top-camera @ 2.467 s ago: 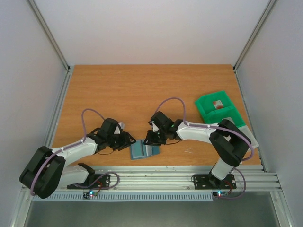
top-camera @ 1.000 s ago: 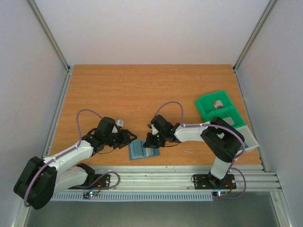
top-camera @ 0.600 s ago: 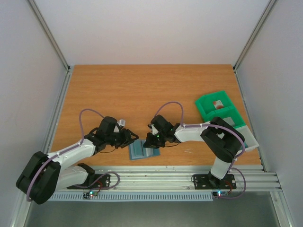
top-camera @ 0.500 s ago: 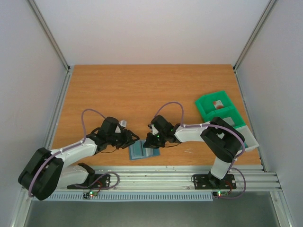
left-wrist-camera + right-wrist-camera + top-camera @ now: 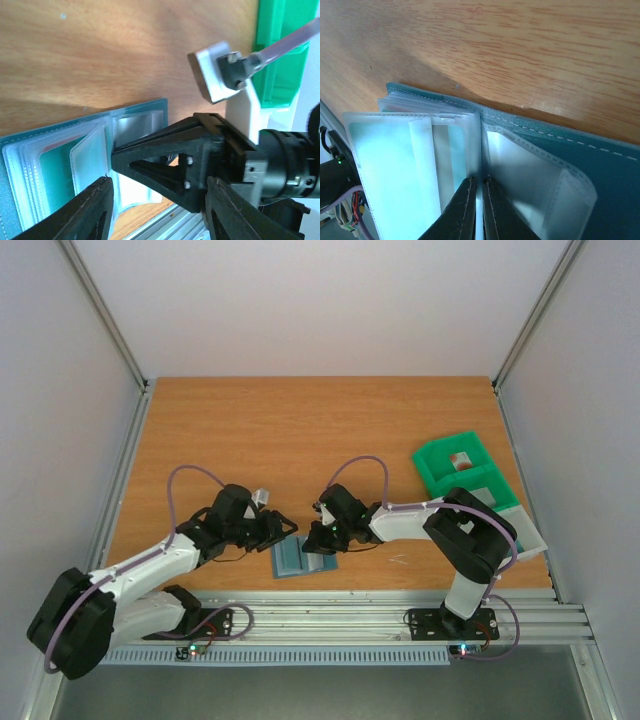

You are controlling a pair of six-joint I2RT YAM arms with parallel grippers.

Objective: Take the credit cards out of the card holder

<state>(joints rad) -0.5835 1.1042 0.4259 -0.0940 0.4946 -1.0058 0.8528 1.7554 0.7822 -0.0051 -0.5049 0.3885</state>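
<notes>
Surface: wood-grain table (image 5: 300, 430), bare over most of its far half.
Room: plain white walls (image 5: 320, 300) on three sides of you, with metal frame posts (image 5: 105, 315) running up the corners.
Near edge: aluminium rail (image 5: 330, 618), where both of your arm bases are bolted.
Card holder (image 5: 303, 558): lies open and flat by the near edge, roughly midway between your two arms, clear sleeves fanned up.
Credit cards (image 5: 57, 146): in the sleeves; you see a reddish edge through the plastic, the rest is too blurred to count.
Left gripper (image 5: 284, 533): jaws apart, nothing between them, fingers raised well above the holder.
Right gripper (image 5: 479, 181): fingers pressed together, tips down at the fold between sleeves; you cannot tell if a sleeve is pinched.
Green bin (image 5: 428, 465): right side of the table, well apart from the holder, with a small item in its far compartment, too small to name.
</notes>
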